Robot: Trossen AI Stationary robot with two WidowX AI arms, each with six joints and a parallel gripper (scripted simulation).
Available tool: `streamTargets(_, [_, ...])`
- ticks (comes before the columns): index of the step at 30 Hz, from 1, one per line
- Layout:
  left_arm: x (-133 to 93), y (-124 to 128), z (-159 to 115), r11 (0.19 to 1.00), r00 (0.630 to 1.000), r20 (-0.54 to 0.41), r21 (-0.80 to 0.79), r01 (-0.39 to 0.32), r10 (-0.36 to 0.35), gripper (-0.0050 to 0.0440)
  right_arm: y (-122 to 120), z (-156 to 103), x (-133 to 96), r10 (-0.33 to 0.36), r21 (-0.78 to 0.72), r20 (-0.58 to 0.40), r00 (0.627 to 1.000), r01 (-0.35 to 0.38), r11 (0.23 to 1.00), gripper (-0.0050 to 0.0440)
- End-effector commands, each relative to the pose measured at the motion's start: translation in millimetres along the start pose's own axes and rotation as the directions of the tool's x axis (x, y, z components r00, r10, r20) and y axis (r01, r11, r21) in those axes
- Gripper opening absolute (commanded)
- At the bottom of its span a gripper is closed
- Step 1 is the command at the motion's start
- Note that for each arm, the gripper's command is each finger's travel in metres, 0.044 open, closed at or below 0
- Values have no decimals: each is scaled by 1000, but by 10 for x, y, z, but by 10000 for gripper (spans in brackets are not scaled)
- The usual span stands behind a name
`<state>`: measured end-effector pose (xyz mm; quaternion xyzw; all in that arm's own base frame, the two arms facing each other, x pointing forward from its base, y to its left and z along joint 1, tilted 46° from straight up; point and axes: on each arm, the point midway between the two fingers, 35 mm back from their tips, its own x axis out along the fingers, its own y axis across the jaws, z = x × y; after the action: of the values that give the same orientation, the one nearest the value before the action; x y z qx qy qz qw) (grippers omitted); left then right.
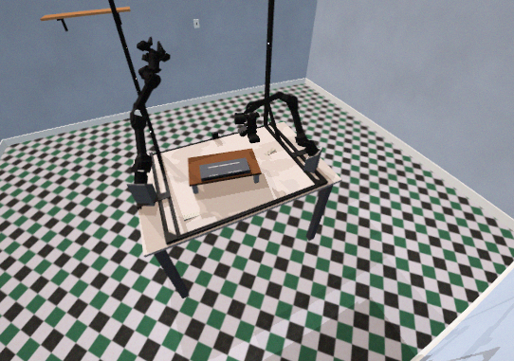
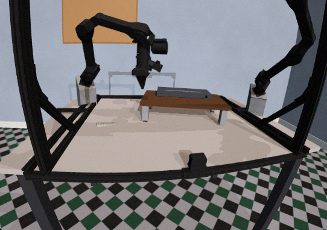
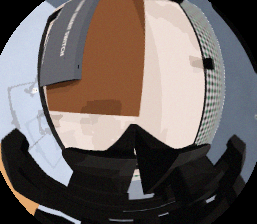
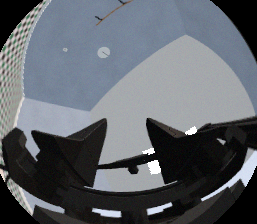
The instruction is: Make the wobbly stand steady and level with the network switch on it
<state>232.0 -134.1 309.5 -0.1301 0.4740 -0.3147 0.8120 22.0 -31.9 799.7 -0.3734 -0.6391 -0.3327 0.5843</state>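
I'm hovering my closed left claw [image 1: 254, 138] [image 2: 142, 87] [image 3: 133, 127] over the desk [image 1: 228, 198] [image 2: 151, 146] [image 3: 170, 100], my partly open right claw [image 1: 156, 42] [image 4: 126, 121] showing upper left in the top view

Closed Pincer Near Brown Stand

The left pincer [image 3: 133, 127] is shut, its tips together, near a corner of the brown stand [image 3: 113, 65]. The grey network switch [image 3: 68, 42] lies on the stand; the pale tabletop [image 3: 173, 90] shows beyond its edge.

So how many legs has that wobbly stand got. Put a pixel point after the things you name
4. In the exterior view: the near-left leg [image 2: 145, 113], near-right leg [image 2: 222, 117], and, mostly hidden there, the far-left leg [image 1: 256, 178] [image 2: 150, 107] and far-right leg [image 1: 194, 189] [image 2: 212, 110].
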Motion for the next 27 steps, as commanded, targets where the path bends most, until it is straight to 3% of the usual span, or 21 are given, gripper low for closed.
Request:
streamTargets(1, [0, 0, 0, 1000, 1000, 0, 0, 0, 0, 0, -28, 187, 56, -14, 18, 43, 999, 13, 1000, 241])
streamTargets(4, [0, 0, 0, 1000, 1000, 0, 0, 0, 0, 0, -28, 187, 56, -14, 18, 43, 999, 13, 1000, 241])
streamTargets(7, [0, 0, 0, 1000, 1000, 0, 0, 0, 0, 0, 47, -497, -90, 25, -34, -119, 993, -30, 999, 241])
streamTargets(9, [0, 0, 0, 1000, 1000, 0, 0, 0, 0, 0, 74, -767, -174, 46, -56, -218, 975, -59, 997, 241])
streamTargets(15, [0, 0, 0, 1000, 1000, 0, 0, 0, 0, 0, 157, -1687, -587, 108, -85, -495, 862, -171, 982, 241])
streamTargets(18, [0, 0, 0, 1000, 1000, 0, 0, 0, 0, 0, 202, -2093, -760, 108, -85, -495, 862, -171, 982, 241])
streamTargets(21, [0, 0, 0, 1000, 1000, 0, 0, 0, 0, 0, 202, -2093, -760, 108, -85, -495, 862, -171, 982, 241])
streamTargets(22, [0, 0, 0, 1000, 1000, 0, 0, 0, 0, 0, 158, -1896, -712, 109, -83, -492, 864, -172, 982, 241])
streamTargets(27, [0, 0, 0, 1000, 1000, 0, 0, 0, 0, 0, 231, -2725, -1302, 153, -64, -676, 721, -263, 963, 241])
